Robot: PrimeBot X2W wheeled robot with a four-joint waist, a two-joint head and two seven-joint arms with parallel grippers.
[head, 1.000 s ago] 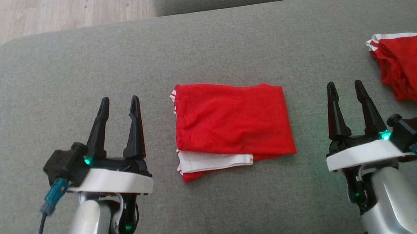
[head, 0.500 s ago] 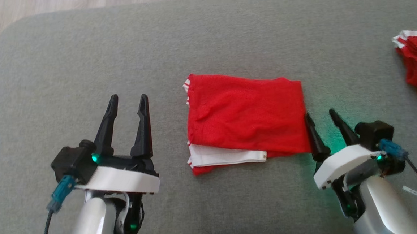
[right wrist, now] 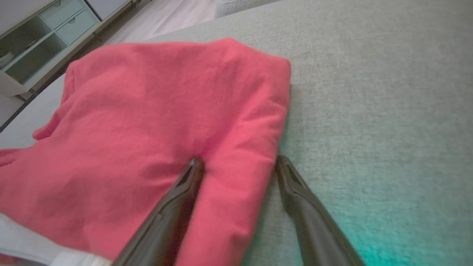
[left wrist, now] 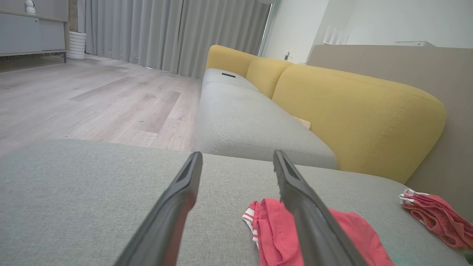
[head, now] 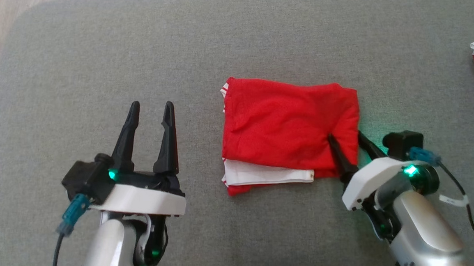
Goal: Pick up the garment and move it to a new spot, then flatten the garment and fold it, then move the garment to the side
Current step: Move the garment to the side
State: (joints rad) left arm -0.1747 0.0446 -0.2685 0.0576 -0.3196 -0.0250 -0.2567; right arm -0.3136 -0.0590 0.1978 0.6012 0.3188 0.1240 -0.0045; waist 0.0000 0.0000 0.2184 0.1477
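One broad grey fabric cushion [head: 255, 33] carries the folded red cloth garment with white trim [head: 286, 134], whose long axis runs across, from one arm toward the other. The right gripper [head: 345, 135] is the nearer. Its jaws are spread and straddle the garment's right edge, with one fingertip pressing on the red cloth and the other on bare cushion just outside it. The left gripper [head: 152, 103], also spread and empty, sits apart, with the garment off to its right. Closing the right jaws would likely pinch that edge.
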